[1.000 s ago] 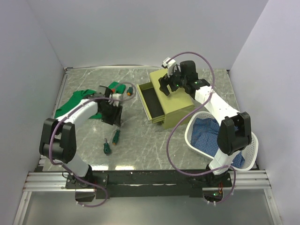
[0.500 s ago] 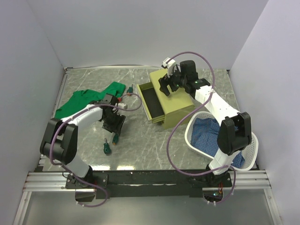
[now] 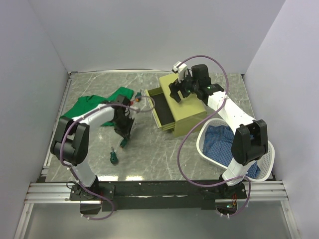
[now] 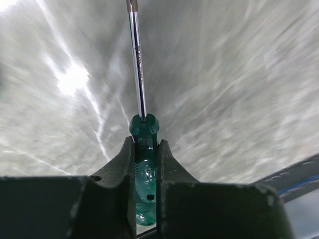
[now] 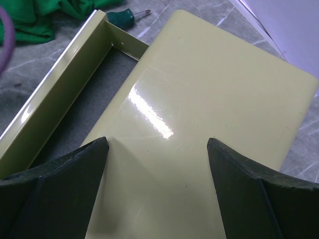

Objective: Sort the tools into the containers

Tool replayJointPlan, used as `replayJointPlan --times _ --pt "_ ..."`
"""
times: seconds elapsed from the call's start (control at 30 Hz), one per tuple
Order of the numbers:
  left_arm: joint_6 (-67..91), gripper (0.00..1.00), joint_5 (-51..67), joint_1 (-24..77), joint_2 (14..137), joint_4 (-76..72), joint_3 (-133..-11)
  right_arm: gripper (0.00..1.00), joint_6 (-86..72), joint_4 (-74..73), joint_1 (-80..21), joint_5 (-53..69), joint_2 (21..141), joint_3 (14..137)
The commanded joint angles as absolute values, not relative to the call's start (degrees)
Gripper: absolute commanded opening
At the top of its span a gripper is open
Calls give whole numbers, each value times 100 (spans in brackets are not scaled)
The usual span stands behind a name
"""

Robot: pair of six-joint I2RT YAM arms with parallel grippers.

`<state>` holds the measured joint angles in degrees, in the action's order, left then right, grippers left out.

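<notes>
- Left wrist: your left gripper [image 4: 145, 149] pinches the screwdriver [image 4: 144, 127] by its handle, left of worktop [image 3: 164, 149] centre, ready for lifting.
- Your right gripper [image 5: 157, 144] hangs open above the chest [image 5: 214, 89], keeping its drawer [image 5: 75, 114] clear.

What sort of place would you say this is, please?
Probably a lab robot test cell: white walls box in the table, the left arm and right arm sit on a metal rail, and a drawer chest and basket look staged.
</notes>
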<state>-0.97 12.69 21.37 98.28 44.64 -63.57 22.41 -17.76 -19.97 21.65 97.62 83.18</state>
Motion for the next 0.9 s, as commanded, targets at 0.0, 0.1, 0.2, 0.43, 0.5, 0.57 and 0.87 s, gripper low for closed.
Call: replayJointPlan --times 0.0,0.1,0.2,0.43,0.5,0.57,0.87 --pt "420 1 2072 1618 9361 4413 -7399 89 2136 -3287 -1846 1819 9976 7910" --pt "938 1 3285 1319 9106 3528 -7541 89 2136 -3305 -1828 1819 9984 7919" --pt "1744 1 4216 1318 9271 2603 -7707 89 2144 -3313 -1828 1811 9984 7919" --pt "4051 1 5704 1468 10195 599 -8252 89 2180 -3305 -1828 1696 9870 7858" --pt "4445 1 5818 1520 10414 275 -8262 89 2206 -3313 -1828 1696 9809 7796" --pt "4718 1 5906 1555 10590 45 -8183 89 2215 -3296 -1828 1696 9756 7700" --pt "5071 31 6135 1863 10986 -493 -8350 89 2285 -3287 -1819 1643 9589 7418"
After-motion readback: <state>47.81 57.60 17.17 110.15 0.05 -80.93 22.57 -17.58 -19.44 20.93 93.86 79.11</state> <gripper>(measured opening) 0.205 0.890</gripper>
